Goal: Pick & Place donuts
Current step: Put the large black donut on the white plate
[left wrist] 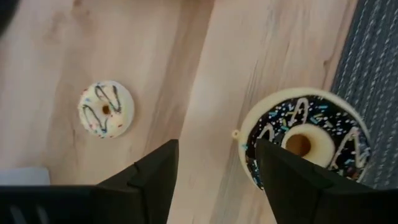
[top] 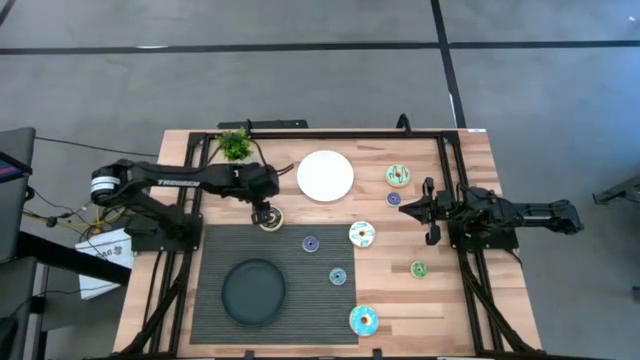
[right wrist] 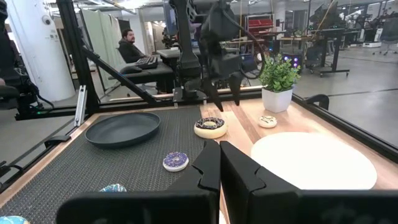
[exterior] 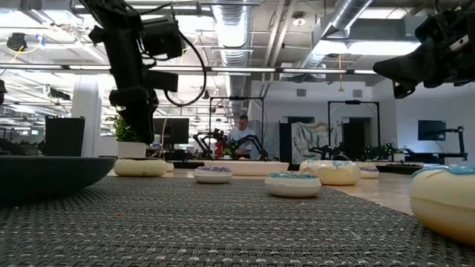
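A: What is the setting?

B: A wooden table (top: 470, 300) on a grey floor, with a dark ribbed mat (top: 300, 300) over its near left part; a black dish (top: 253, 291) lies on the mat toward seven o'clock, a white plate (top: 325, 175) on the bare wood toward twelve, a small potted plant (top: 235, 145) at eleven.

A: And the left gripper?

B: The left gripper (top: 266, 214) hangs just above the chocolate donut (top: 270, 220), which lies flat on the wood at the mat's far edge, touching nothing but the table; its fingers (left wrist: 155, 180) stand apart, the donut beside them, not clamped.

A: The other donuts?

B: A tiny white one (left wrist: 106, 109) lies on the wood near the chocolate one; a purple one (top: 310, 243) and a teal one (top: 338, 276) sit on the mat near the centre; a white one (top: 362, 234) at three o'clock of the purple; a blue one (top: 363, 320) toward five; a small green one (top: 418, 269) toward four; a green-iced one (top: 399, 176) and another small purple one (top: 394, 198) toward two.

A: The right gripper?

B: The right gripper (top: 428, 210) waits at three o'clock, above the wood; its fingers (right wrist: 208, 165) are pressed together, holding nothing.
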Robot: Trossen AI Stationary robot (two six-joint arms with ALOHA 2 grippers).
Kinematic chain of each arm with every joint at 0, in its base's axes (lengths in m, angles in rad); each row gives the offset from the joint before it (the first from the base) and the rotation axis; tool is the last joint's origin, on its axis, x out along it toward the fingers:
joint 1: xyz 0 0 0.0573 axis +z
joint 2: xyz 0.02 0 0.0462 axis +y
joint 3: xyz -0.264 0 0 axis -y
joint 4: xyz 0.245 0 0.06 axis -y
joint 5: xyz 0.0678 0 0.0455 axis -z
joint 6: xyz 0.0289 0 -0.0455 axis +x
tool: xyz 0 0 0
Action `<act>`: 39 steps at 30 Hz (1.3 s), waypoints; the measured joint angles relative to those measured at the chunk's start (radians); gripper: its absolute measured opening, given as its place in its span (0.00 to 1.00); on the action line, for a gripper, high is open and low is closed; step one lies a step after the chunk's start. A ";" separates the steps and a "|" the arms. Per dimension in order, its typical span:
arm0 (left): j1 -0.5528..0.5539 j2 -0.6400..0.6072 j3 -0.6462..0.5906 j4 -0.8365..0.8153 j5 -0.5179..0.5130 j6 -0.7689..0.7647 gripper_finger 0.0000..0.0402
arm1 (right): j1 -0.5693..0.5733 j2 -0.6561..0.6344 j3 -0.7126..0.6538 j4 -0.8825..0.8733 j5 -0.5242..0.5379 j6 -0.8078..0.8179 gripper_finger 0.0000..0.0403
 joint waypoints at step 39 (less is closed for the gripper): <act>-0.040 0.076 -0.001 0.005 0.097 -0.009 0.51 | 0.000 0.000 0.000 0.000 0.000 0.000 0.00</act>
